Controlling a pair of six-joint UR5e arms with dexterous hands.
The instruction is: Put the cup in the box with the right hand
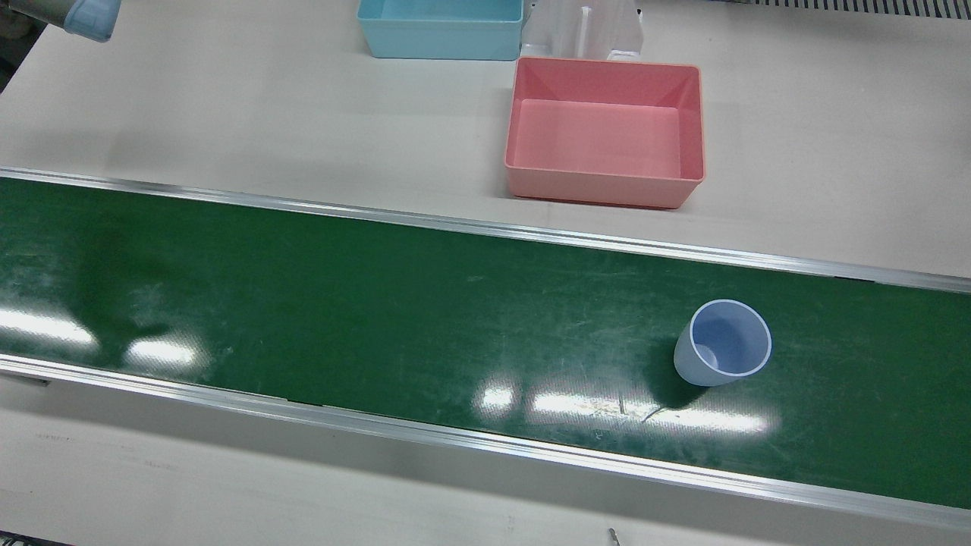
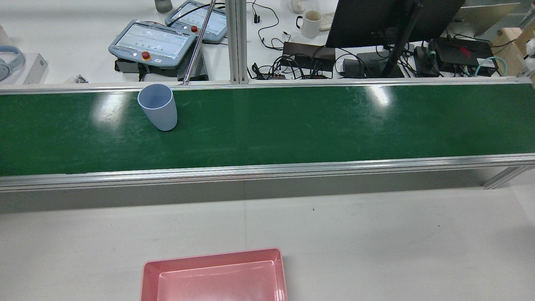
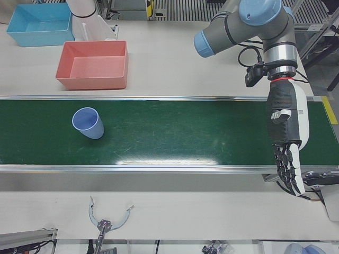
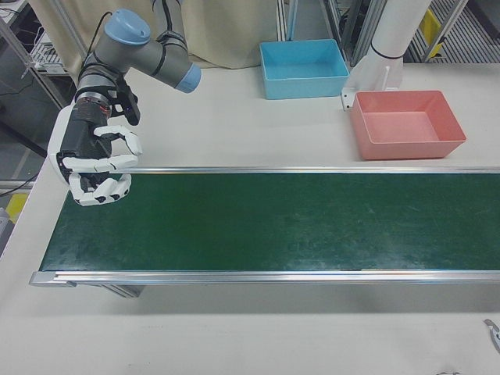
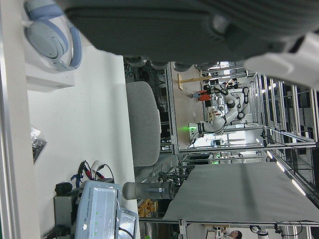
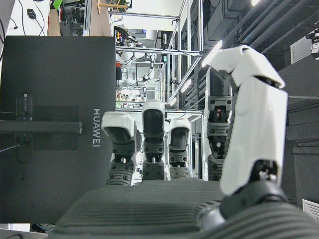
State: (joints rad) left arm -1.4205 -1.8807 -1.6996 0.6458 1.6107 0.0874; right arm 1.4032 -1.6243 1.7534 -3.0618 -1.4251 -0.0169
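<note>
A pale blue cup [image 1: 722,343] stands upright on the green conveyor belt [image 1: 379,303], toward the robot's left end; it also shows as the cup [image 2: 157,107] and the cup [image 3: 88,123]. The empty pink box [image 1: 599,188] sits on the white table between belt and pedestals, seen also as the pink box [image 2: 209,255] and the pink box [image 4: 410,148]. My right hand [image 4: 95,164] hovers over the belt's opposite end, far from the cup, fingers loosely curled, thumb apart, holding nothing. My left hand [image 3: 286,143] hangs over its end of the belt, fingers nearly level, empty.
An empty blue box [image 1: 440,47] stands behind the pink one, beside a white pedestal [image 1: 582,30]. Aluminium rails [image 1: 485,226] edge the belt. Beyond it are teach pendants [image 2: 152,42], a monitor [image 2: 376,21] and cables. A small tool [image 3: 108,219] lies on the front table.
</note>
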